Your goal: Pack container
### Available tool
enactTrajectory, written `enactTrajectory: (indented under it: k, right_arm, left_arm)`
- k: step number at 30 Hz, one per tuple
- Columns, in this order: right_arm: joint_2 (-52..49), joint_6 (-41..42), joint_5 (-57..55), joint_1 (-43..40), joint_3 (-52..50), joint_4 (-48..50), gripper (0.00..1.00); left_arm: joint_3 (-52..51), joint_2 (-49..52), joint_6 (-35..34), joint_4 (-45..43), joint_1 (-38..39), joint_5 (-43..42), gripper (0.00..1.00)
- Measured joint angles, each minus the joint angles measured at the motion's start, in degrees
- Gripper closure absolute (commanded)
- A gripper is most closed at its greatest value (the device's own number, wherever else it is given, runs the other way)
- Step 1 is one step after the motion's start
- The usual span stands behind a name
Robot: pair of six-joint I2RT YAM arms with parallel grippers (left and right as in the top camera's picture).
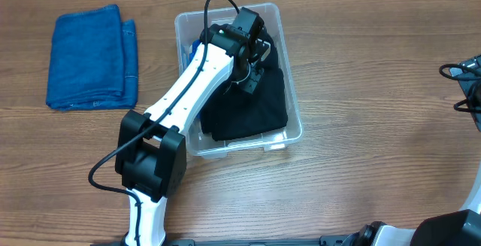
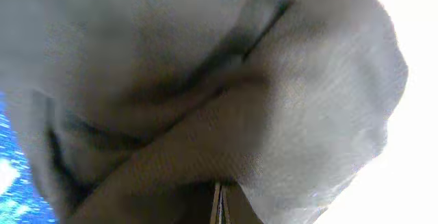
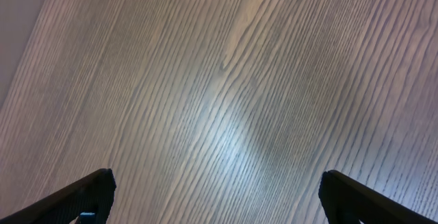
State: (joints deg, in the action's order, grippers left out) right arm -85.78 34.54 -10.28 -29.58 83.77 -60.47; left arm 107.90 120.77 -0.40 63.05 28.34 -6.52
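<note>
The clear plastic container (image 1: pixel 294 103) stands mid-table with a black folded cloth (image 1: pixel 252 114) filling most of it. A bit of blue cloth (image 1: pixel 194 50) shows at its left inner wall. My left gripper (image 1: pixel 252 69) is down inside the container, on top of the black cloth's far part. In the left wrist view the dark cloth (image 2: pixel 171 80) fills the frame in folds, and the left gripper (image 2: pixel 219 207) shows as two fingers pressed flat together; I see no cloth between them. My right gripper (image 3: pixel 215 179) hangs open over bare wood.
A folded blue towel (image 1: pixel 90 56) lies on the table at the far left, apart from the container. Part of the right arm and its cables (image 1: pixel 466 77) sits at the right edge. The wooden tabletop (image 1: pixel 376 126) lies between the container and that arm.
</note>
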Motion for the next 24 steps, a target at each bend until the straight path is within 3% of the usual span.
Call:
enactTrajectory:
  k: [12,24]
  right_arm:
    - [0.00,0.00,0.00,-0.02,0.00,0.02,0.00]
    - [0.00,0.00,0.00,0.00,0.00,0.02,0.00]
  left_arm:
    - [7.21,-2.54,-1.44,1.62,0.00,4.50,0.96]
    - [-5.70,-2.54,-5.25,-5.31,-0.37,4.66,0.96]
